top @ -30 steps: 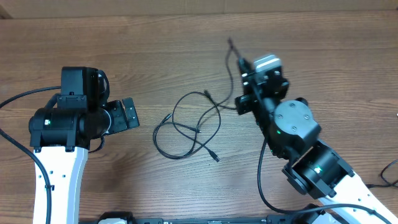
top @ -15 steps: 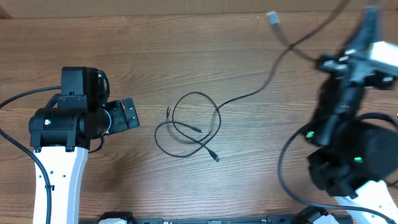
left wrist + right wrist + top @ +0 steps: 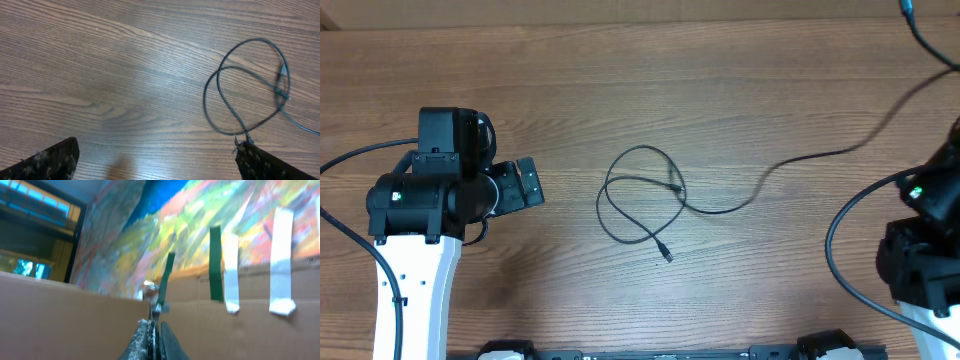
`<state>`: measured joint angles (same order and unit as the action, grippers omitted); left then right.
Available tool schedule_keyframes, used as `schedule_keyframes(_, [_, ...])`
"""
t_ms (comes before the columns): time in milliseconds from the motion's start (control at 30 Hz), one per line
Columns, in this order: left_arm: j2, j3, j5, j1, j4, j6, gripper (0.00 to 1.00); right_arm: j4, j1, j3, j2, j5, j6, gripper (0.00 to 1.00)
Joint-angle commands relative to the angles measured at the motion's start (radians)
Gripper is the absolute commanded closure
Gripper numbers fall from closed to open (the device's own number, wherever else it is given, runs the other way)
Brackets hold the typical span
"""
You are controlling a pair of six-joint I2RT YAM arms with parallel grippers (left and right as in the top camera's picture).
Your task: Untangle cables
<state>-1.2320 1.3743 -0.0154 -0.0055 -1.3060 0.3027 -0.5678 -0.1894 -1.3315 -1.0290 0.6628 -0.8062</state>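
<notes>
The brown wood-grain worktop (image 3: 620, 90) carried everything. The left arm (image 3: 415, 200) sat over it, and its gripper (image 3: 530, 183) served as the marker for places; its jaws stood wide open with nothing between them. The right arm (image 3: 930, 250) was far across from that gripper, at the opposite edge of the overhead view. A cardboard wall (image 3: 75, 320) with green tape (image 3: 215, 262) and white tape (image 3: 281, 260) filled the right wrist view.

The cables (image 3: 642, 195) were thin, black and slack. They lay on the worktop to the right of the left gripper, well apart from it, as two overlapping rounded loops. From the loops one strand (image 3: 800, 160) ran away from the left gripper, curving toward the far right corner and out of the overhead view. The right gripper (image 3: 152, 330) had its jaws closed on the cables, a pale plug (image 3: 156, 309) sticking out beyond the tips. A second plug (image 3: 666, 255) lay at the near side of the loops, pointing away from the left gripper and toward the near edge. A third plug (image 3: 675, 185) rested where the loops crossed.
</notes>
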Motion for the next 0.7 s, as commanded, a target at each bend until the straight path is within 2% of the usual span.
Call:
schedule_keyframes(0, [-0.004, 0.003, -0.003, 0.005, 0.001, -0.019, 0.0, -0.005, 0.022, -0.077, -0.021, -0.09, -0.011, 0.96])
schedule_keyframes(200, [-0.004, 0.003, -0.003, 0.005, 0.001, -0.019, 0.0, 0.035, 0.023, -0.209, -0.068, -0.127, -0.018, 0.96])
schedule_keyframes(367, [-0.004, 0.003, -0.003, 0.005, 0.001, -0.019, 0.0, 0.055, 0.023, -0.317, -0.129, -0.131, -0.116, 0.96])
schedule_keyframes(667, [-0.004, 0.003, -0.003, 0.005, 0.001, -0.019, 0.0, 0.084, 0.023, -0.353, -0.156, -0.142, -0.145, 0.96])
